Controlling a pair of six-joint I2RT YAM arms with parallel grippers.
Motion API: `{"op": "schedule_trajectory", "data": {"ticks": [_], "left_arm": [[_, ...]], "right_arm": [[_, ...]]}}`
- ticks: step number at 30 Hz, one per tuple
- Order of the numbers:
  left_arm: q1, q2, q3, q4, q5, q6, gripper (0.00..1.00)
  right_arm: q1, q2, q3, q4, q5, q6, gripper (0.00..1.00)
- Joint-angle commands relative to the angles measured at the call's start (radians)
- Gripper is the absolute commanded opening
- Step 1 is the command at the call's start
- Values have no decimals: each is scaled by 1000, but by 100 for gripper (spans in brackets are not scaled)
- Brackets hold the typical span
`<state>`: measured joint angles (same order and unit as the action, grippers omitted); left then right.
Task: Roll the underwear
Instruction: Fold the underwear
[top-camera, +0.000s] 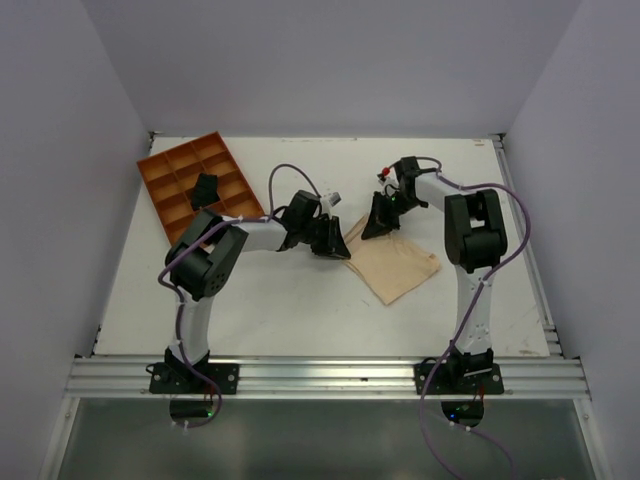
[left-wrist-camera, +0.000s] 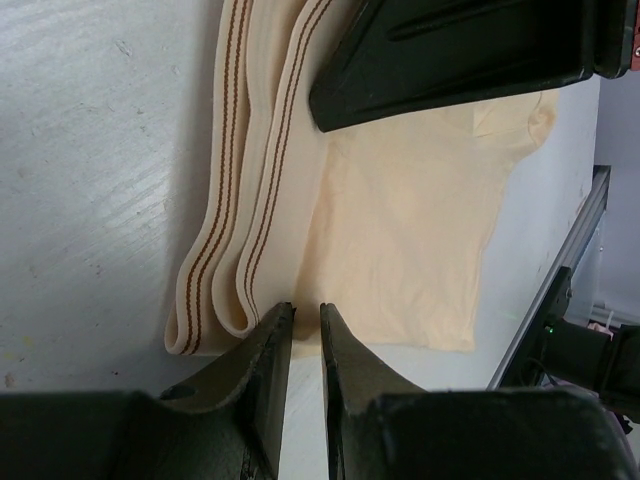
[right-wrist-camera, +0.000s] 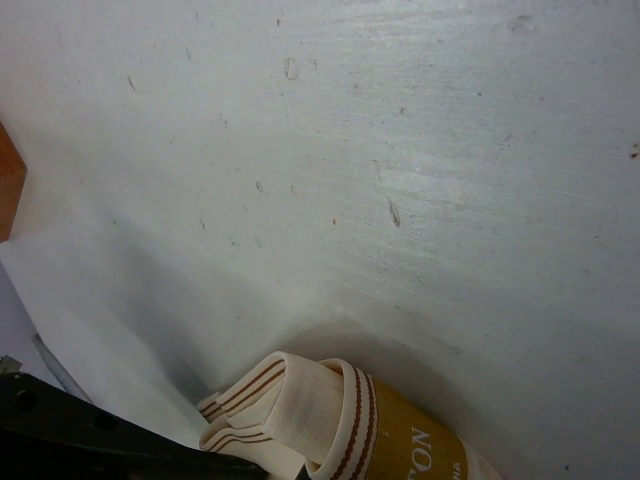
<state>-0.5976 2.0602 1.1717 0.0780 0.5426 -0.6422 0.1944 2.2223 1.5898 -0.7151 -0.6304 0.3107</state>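
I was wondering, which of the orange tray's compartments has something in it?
Only one compartment of the orange tray is occupied: the one holding the small black bundle, in the tray's middle, toward its near side. The others look empty.

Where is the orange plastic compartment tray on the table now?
In the top view, the orange plastic compartment tray lies at the far left of the white table, beyond the left arm's elbow, holding a small black bundle.
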Motion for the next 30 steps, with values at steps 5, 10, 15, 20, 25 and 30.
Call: {"op": "schedule_trajectory", "data": {"ticks": [5,10,15,20,25,30], "left_arm": [[12,28,-60,-144,-101,53,24],[12,-46,-56,-173,-93,36,25],[10,-113,-34,-228,-130,23,33],[12,-118,52,-305,-130,29,41],[10,-149,104,-323,-122,35,49],[12,-115,250,-409,-139,84,52]], "right_arm": [[-13,4,-5,43,12,-53,10],[-24,-120,65,-79,133,-21,20],[-52,-231,58,-162,218,53,24],[-52,-337,-60,-172,288,62,26],[-52,-395,-183,-158,322,56,27],[-53,-437,-195,-201,428,65,31]]}}
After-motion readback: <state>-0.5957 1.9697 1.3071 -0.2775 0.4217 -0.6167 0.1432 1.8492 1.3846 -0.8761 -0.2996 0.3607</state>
